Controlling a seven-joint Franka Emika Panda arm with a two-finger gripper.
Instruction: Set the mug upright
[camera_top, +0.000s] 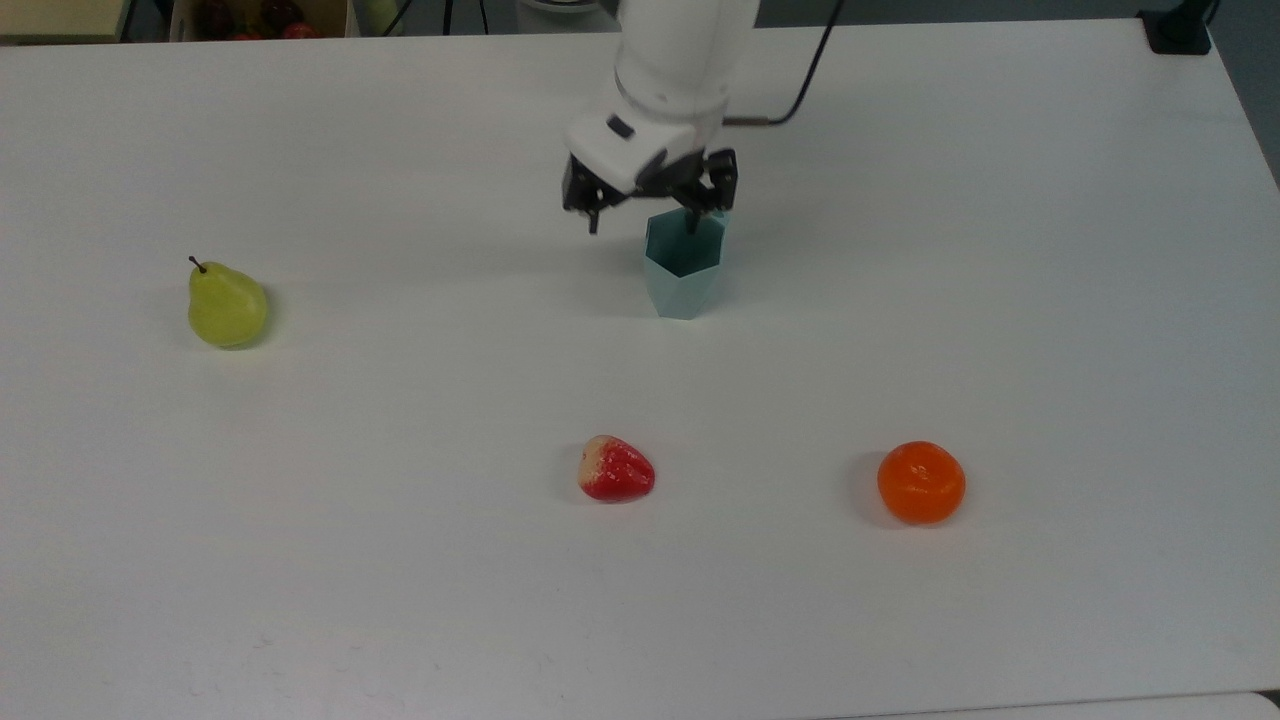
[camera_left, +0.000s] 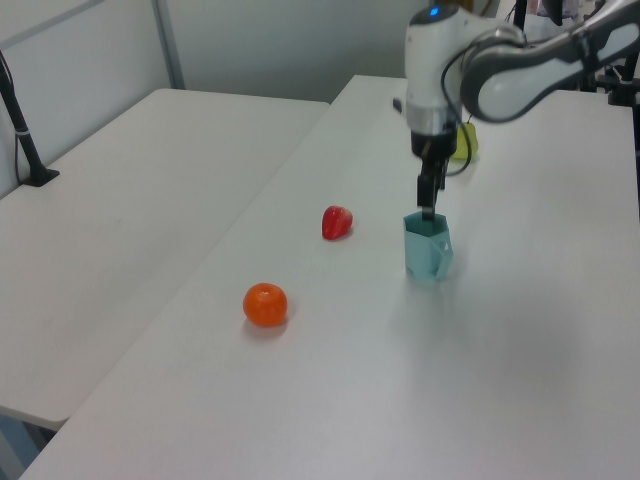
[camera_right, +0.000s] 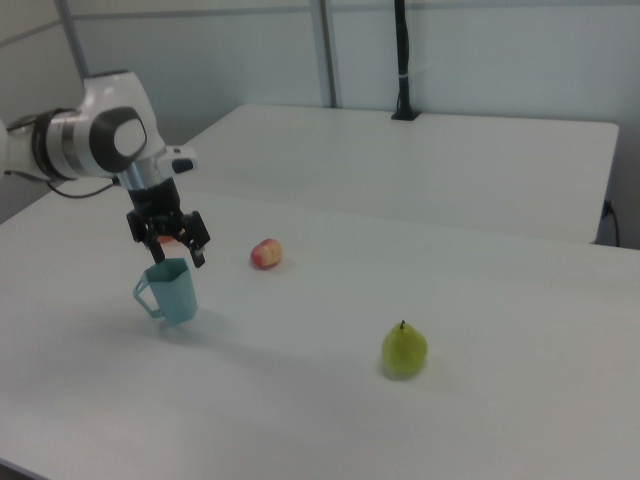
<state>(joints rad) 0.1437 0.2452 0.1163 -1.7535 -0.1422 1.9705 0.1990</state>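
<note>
Gripper (camera_top: 642, 222) hovers just above the mug (camera_top: 682, 272), fingers spread apart, holding nothing; in the top view one finger (camera_top: 692, 214) overlaps the far edge of the mug's rim, the other finger sits off to the top view's left of the mug. In the right view the gripper (camera_right: 178, 248) hangs right over the mug's mouth.

Near to far in the top view: orange (camera_top: 921, 483) and red strawberry-like fruit (camera_top: 615, 469) sit nearest on the white desk (camera_top: 400, 560), well apart from each other. Green pear (camera_top: 226, 305) stands further back at the top view's left. Mug stands upright beyond them near the desk's middle, open hexagonal mouth up, dark teal inside showing. Right view shows a handle on the mug (camera_right: 171, 291), on the right view's left side. White arm (camera_top: 680, 60) rises behind the mug.
</note>
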